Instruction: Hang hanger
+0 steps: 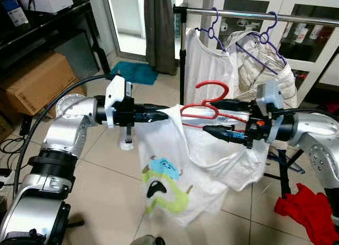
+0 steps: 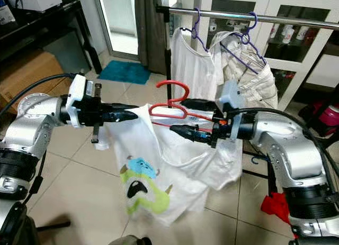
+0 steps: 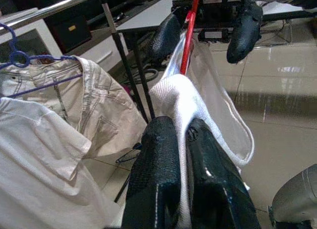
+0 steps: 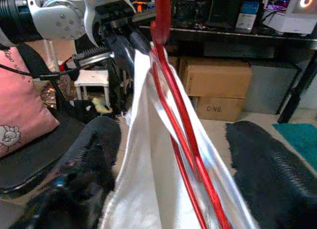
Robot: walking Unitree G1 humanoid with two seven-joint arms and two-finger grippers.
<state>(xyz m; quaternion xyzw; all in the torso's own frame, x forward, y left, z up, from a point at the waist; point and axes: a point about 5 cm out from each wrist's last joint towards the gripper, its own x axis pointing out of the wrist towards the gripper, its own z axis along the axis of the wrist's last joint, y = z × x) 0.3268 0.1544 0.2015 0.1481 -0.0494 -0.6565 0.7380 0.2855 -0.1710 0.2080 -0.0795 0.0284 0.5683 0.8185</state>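
Observation:
A red hanger [image 1: 212, 84] carries a white T-shirt [image 1: 169, 165] printed with a green and blue monster. The shirt hangs at chest height, just in front of a metal clothes rail [image 1: 254, 15]. My left gripper [image 1: 161, 115] is shut on the shirt's shoulder fabric [image 3: 181, 98] at the hanger's left end. My right gripper [image 1: 209, 117] is open, one finger above and one below the hanger's red bars [image 4: 171, 105], with shirt cloth draped between them. Two purple hangers [image 1: 267, 30] with white garments hang on the rail.
The rack's black upright [image 1: 183, 54] stands just behind the shirt. A cardboard box [image 1: 32, 81] and a black shelf [image 1: 47, 28] are on the left. A red cloth [image 1: 310, 210] lies on the tiled floor at the right. White glass-door cabinets [image 1: 318, 38] stand behind the rail.

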